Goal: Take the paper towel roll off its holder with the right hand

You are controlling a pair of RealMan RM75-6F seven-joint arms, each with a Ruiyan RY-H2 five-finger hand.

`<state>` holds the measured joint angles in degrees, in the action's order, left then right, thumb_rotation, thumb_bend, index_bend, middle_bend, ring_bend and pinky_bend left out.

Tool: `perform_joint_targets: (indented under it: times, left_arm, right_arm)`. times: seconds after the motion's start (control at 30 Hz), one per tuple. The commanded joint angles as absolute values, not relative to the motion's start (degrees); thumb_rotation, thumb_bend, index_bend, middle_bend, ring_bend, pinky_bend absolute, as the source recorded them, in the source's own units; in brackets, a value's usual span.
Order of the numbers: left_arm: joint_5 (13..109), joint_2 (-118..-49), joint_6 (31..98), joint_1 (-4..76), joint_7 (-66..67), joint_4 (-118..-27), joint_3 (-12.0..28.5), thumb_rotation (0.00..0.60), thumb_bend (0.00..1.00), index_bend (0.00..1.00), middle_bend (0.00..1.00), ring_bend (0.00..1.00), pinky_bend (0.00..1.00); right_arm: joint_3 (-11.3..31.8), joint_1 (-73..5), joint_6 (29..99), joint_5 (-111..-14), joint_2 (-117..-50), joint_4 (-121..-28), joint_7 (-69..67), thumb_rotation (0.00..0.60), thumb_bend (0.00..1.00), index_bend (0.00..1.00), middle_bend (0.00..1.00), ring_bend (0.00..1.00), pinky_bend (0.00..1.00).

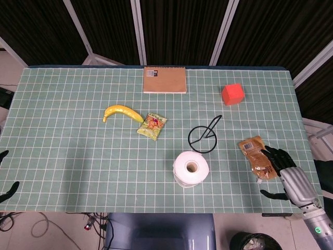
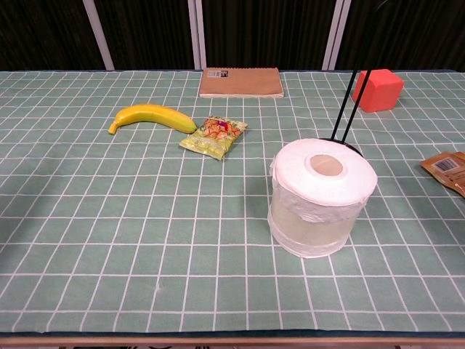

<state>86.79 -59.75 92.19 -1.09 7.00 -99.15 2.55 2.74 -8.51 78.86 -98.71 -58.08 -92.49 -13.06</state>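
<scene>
Paper towel roll [image 1: 191, 168]: stands on end on the green checked tablecloth [image 1: 78, 156], near the front edge; its core axis runs vertical and the open cardboard tube faces straight up (clearest in the chest view, where the tube mouth shows as a tan oval).
Roll's contact: nothing grips it; it sits free on the cloth, off the holder.
Holder [image 1: 203, 137]: black wire stand just behind the roll, its ring base flat on the cloth, bare, with its thin post rising from the ring; in the head view the post leans toward the far right.
Roll and holder: in the head view a narrow strip of cloth shows between the ring and the roll.
Right hand [image 1: 287, 176]: at the table's front right corner, well apart from the roll, fingers spread and thumb out to the side, holding nothing (not visible in the chest view).
Brown pouch [image 1: 258, 157]: lies flat right of the holder; the right hand's fingertips reach over its near right edge, contact unclear.
Left hand: only dark tips [image 1: 6, 188] at the left border of the head view; cannot tell its state.
Snack packet [image 1: 152, 125]: left of the holder.
Banana [image 1: 121, 112]: just left of the packet.
Notebook [image 1: 165, 80]: far centre.
Red cube [image 1: 232, 94]: far right.
</scene>
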Motion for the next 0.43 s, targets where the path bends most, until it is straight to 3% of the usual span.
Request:
perform_joint_targets:
  times: [0.03, 0.43]
  left_arm:
    - [86.94, -59.87, 92.11, -1.0, 7.23, -99.13, 2.5, 0.6, 0.22, 0.14, 0.0, 0.0, 0.04]
    - [87.45, -60.8, 90.73, -0.09, 8.64, -98.61, 2.26, 0.6, 0.22, 0.14, 0.0, 0.0, 0.04]
  right_arm:
    - [4.82, -1.14, 93.09, -99.8, -64.22, -86.64, 10.02, 0.6, 0.0, 0.0, 0.0, 0.0, 0.0]
    - [5.13, -0.8, 95.56, -99.25, -66.42, -84.09, 10.66, 0.6, 0.0, 0.0, 0.0, 0.0, 0.0]
